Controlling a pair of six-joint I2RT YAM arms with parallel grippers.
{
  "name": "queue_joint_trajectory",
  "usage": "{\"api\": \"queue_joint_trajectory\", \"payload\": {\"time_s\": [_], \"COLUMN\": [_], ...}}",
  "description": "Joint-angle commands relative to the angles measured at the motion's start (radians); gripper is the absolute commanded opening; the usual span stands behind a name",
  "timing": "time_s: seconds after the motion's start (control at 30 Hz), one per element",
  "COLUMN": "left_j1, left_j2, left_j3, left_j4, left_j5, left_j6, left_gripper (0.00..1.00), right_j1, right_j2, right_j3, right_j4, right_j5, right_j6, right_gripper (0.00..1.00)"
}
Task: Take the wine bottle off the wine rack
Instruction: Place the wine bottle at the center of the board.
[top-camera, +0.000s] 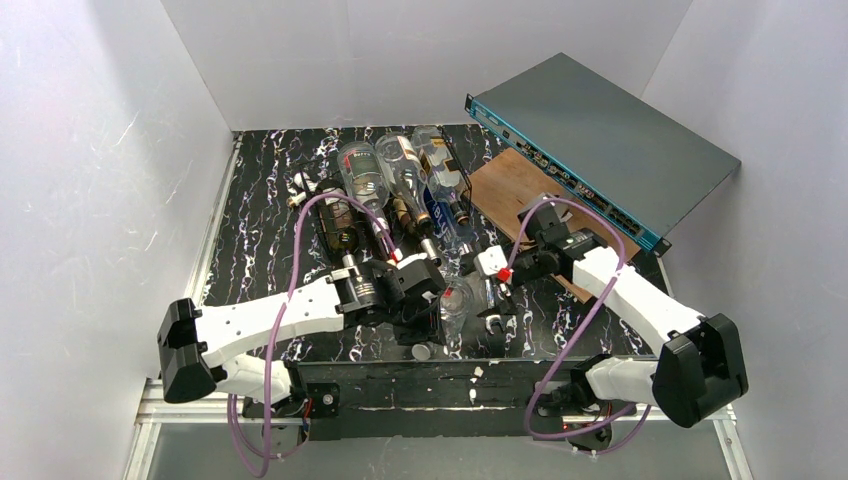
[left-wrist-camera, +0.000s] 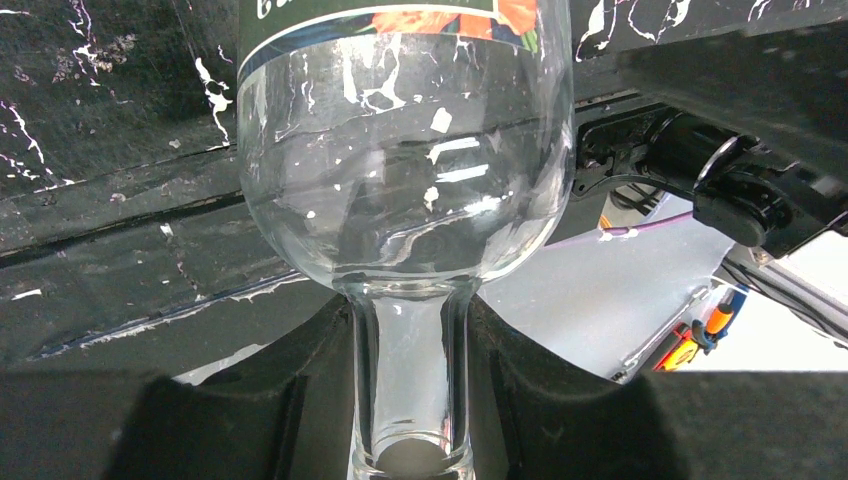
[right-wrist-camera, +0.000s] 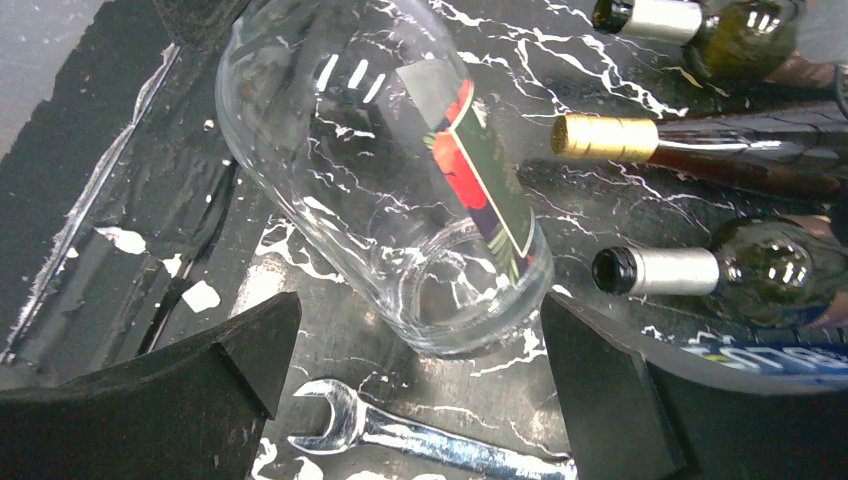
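The left claw (left-wrist-camera: 415, 410) is clamped on the slim neck of a clear glass wine bottle (left-wrist-camera: 405, 180), its black fingers (left-wrist-camera: 300, 400) pressed against the glass on either side. From that wrist, the bottle's rounded shoulder swells straight ahead of the grip, with the lower edge of a dark green label printed with red-orange blooms just beyond it.

The right claw (right-wrist-camera: 420, 340) stands spread wide at the opposite end. Its two pads flank the bottle's round base and show a gap to the glass on each side. A silver open-ended wrench (right-wrist-camera: 430, 440) lies on the black marbled tabletop (right-wrist-camera: 130, 200) directly beneath this claw, between its fingers.

In the overhead view the bottle sits between the two claws, off the wine rack (top-camera: 462, 180) and on the side of it nearest the arms' bases. Whether it touches the tabletop cannot be told.

The black wire rack lies beyond the left claw and holds several bottles lying on their sides. Past the right claw's far finger, a gold-capped bottle (right-wrist-camera: 600, 137) and a silver-capped bottle (right-wrist-camera: 655, 270) point their necks towards it. Behind the right arm sit a wooden board (top-camera: 510, 180) and a flat grey equipment box with a teal edge (top-camera: 610, 130).
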Motion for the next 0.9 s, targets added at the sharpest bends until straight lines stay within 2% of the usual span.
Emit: {"api": "queue_joint_trajectory", "payload": {"time_s": [0.0,0.4,0.73,0.87], "left_j1": [0.033,0.095,0.125,0.130], "left_j2": [-0.057,-0.078,-0.073,-0.072], "left_j3": [0.071,0.017,-0.022,-0.042], "left_j4": [0.091,0.152,0.186,0.207], "left_j5": [-0.007,0.140,0.163,0.172], "left_j6": [-0.024,-0.104,-0.128,-0.140], "left_gripper": [0.00,0.00,0.01,0.23], "right_j1": [0.071,0.146,0.172,0.173], "right_j2": [-0.004,0.013,0.022,0.038], "right_j3": [-0.044,-0.115,-0.181,-0.187], "right_j4": [0.191,0.396,0.435,0.447], "right_j5": [0.043,0.118,0.110,0.105], "right_j6": [0.112,0.234,0.237,0.249], "right_gripper": [1.00,1.00,1.00,1.00]}}
